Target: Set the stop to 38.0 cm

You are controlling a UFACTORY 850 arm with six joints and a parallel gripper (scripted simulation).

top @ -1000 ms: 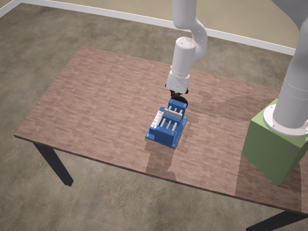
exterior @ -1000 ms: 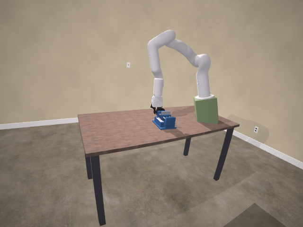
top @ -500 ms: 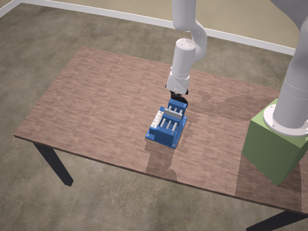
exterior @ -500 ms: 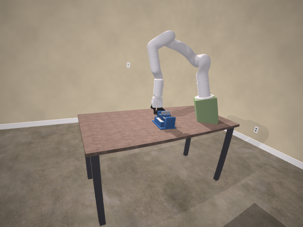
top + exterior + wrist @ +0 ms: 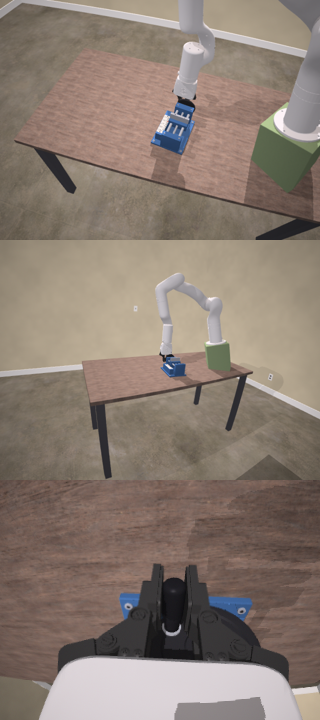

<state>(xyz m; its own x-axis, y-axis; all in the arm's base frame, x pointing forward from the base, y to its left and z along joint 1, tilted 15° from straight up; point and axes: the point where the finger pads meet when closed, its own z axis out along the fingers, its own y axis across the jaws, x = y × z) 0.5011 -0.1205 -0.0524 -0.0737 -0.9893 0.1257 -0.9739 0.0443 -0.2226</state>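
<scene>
A blue stop fixture (image 5: 173, 131) stands on the wooden table, with three grey rods, a grey stop bar (image 5: 180, 118) across them and a white scale strip (image 5: 163, 124) on its left side. The bar sits toward the far end of the rods. A black handwheel (image 5: 188, 104) is at the fixture's far end. My gripper (image 5: 185, 99) comes down from above and is shut on the handwheel's black crank knob (image 5: 174, 600), which stands between both fingers in the wrist view. The fixture also shows in the exterior view (image 5: 173, 367), with the gripper (image 5: 164, 356) at its far end.
The arm's green base block (image 5: 284, 151) stands at the right end of the table. The table's front edge runs close below the fixture (image 5: 165, 180).
</scene>
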